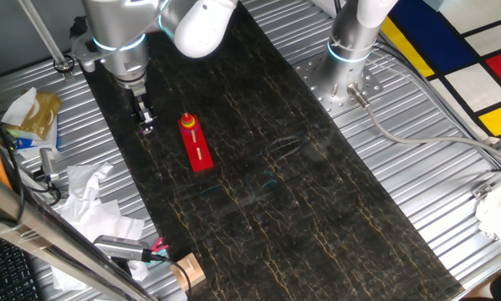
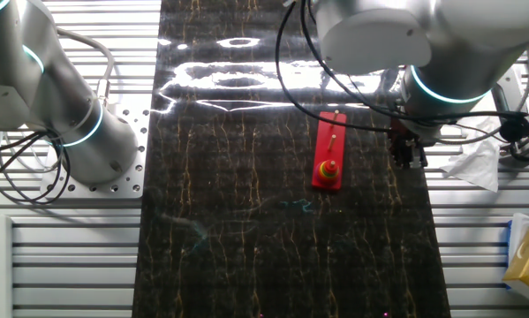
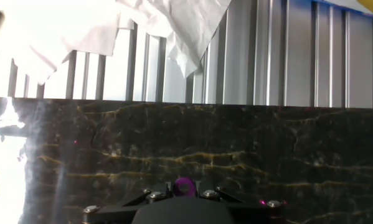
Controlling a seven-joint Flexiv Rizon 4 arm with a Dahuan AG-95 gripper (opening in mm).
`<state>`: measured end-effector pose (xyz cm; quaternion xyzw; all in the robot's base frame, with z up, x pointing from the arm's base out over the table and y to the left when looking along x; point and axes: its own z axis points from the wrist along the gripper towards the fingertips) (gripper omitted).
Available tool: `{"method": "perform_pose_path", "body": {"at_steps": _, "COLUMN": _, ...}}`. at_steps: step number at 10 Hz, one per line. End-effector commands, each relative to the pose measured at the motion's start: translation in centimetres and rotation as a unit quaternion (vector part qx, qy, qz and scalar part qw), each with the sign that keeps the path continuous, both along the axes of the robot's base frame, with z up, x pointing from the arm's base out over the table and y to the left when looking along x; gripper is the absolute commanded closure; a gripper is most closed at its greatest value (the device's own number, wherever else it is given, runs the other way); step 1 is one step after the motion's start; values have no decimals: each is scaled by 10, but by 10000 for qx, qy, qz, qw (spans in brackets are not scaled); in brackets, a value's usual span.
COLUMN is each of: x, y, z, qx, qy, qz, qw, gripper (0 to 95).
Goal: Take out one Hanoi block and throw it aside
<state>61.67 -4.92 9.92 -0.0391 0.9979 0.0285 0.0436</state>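
The Hanoi block sat on a peg at one end of the red base, which lay on the dark marbled mat covering the middle of the table. The gripper hung just beside that end of the base, apart from it, near the mat's edge; its jaws were nearly closed. Crumpled white paper lay on the ribbed metal close by, past the mat's edge. A second arm's base stood well apart across the mat.
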Motion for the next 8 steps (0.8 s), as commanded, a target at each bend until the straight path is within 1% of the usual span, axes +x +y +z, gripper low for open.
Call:
{"method": "perform_pose_path", "body": {"at_steps": 1, "x": 0, "y": 0, "z": -1, "qx": 7, "qy": 5, "qz": 10, "qw": 10000, "gripper": 950}}
{"method": "perform_pose_path", "body": {"at_steps": 8, "x": 3, "y": 2, "z": -9, "qx": 0, "qy": 42, "qz": 25, "qw": 10000, "gripper": 950}}
